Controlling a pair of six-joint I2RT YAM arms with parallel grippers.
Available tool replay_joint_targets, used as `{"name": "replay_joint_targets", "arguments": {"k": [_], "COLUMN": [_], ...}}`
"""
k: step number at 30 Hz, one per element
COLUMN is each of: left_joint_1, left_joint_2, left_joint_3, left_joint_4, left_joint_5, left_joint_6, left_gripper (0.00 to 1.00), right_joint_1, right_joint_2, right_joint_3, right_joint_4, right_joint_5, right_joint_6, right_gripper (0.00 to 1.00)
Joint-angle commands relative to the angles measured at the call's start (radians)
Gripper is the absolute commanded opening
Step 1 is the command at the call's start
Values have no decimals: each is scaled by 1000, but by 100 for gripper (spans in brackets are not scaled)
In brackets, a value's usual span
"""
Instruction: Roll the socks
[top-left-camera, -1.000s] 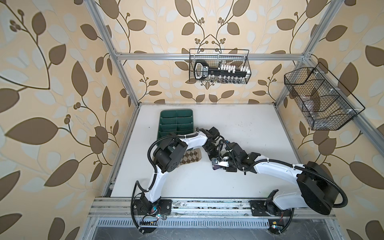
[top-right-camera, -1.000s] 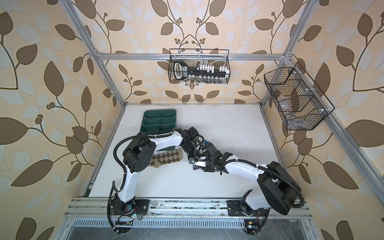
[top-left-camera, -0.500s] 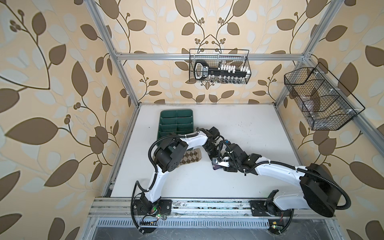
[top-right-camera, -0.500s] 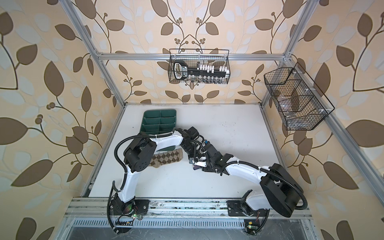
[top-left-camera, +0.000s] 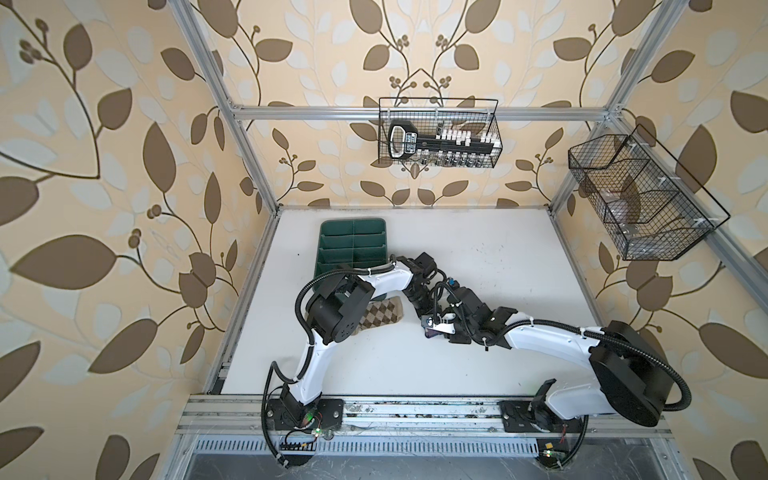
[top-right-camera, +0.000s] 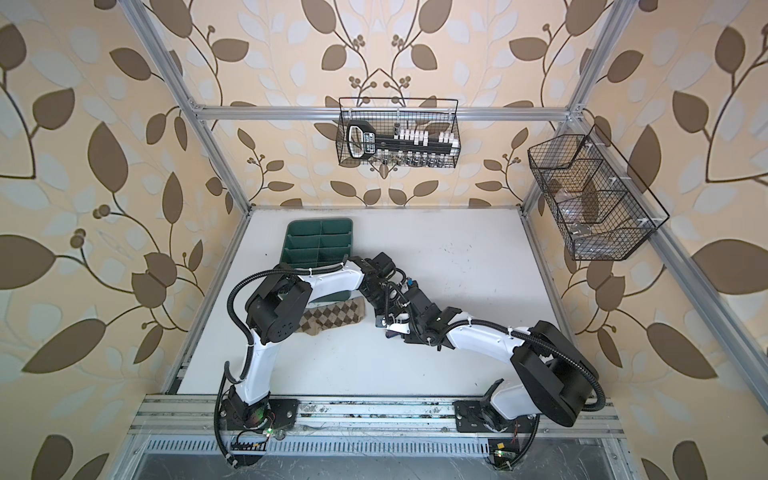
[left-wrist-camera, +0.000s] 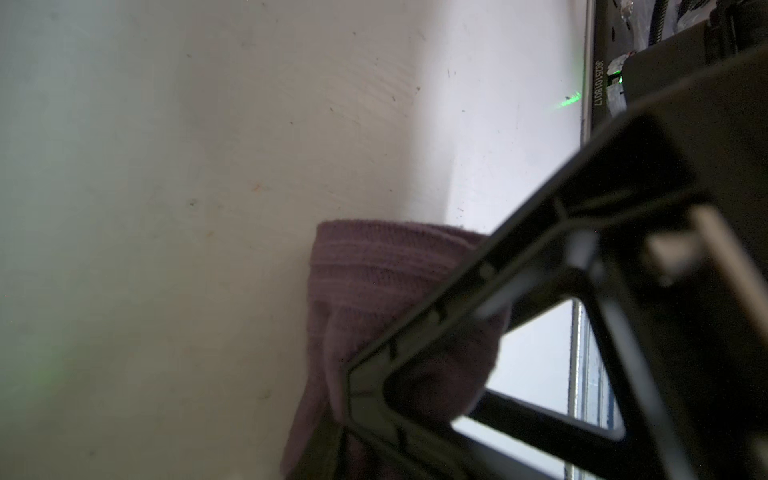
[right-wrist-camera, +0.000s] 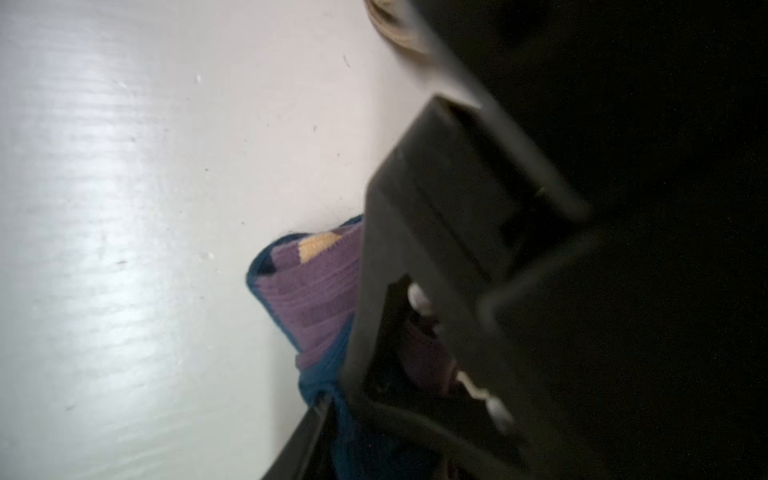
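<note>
I'm working the purple sock (right-wrist-camera: 311, 299), and I judge I'm partway through its roll. It sits on the table (top-left-camera: 498, 270) off the near corner of the tray (top-left-camera: 353, 226), on the side toward the right arm's base. In both top views it is almost wholly hidden under the two wrists. The tan sock (top-left-camera: 384, 318) lies flat and unrolled just in front of the tray, its far end under the left arm's elbow, so that one is not yet begun.

From the right wrist camera the purple sock is a short wad, with a navy edge and a patch of yellow showing at its end. The fabric gathers to a pinch between the fingers of the right gripper (right-wrist-camera: 332, 399), which I read as clamped on the sock. The left wrist camera shows the same thing. Ribbed purple cloth fans out from a narrow neck between the fingers of the left gripper (left-wrist-camera: 332, 415), so I take that one as clamped on the sock too. The view is too close for me to vouch for how firm the bite is.

Next, I think one gripper must pin the wad while the other lets go, takes the loose length and turns it over. The two need to alternate, or the roll springs open. The wrists are nearly touching, so I have little room to swing.
</note>
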Motion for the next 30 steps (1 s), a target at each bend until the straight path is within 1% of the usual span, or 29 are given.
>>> {"name": "replay_joint_targets", "arguments": {"k": [1,3,4,7,9,12,17,21,26,29,30], "left_joint_1": [-57,-57,-58,-60,-60,-60,-60,-58,-58,-57,-57], "left_joint_2": [2,-28,-42,-79,-98,-129,-234,-363,-537,-657,-688], "left_joint_3": [-86,-108,-122,-154,-168,-178,-213,-263,-298,-328,-340], "left_joint_4": [-149,-132,-122,-97,-84,-77,-56,-15,34,99,130], "left_joint_5": [-80,-65,-58,-64,-64,-79,-115,-158,-219,-284,-338], "left_joint_6": [-33,-23,-15,-9,-10,-17,-33,-56,-101,-149,-175], "left_gripper": [36,47,52,68,73,76,80,83,86,86,86], "right_joint_1": [-22,-21,-22,-26,-30,-34,-36,-34,-30,-28,-30], "right_joint_2": [115,123,125,118,112,105,110,111,68,21,6], "right_joint_3": [-29,-25,-24,-25,-24,-22,-11,16,41,38,37], "right_joint_4": [-76,-87,-91,-97,-103,-115,-144,-205,-283,-295,-300], "right_joint_5": [141,139,133,130,133,139,141,136,117,116,119], "right_joint_6": [18,26,32,42,43,48,60,84,160,192,198], "right_gripper": [23,10,6,3,0,0,0,0,0,0,0]}}
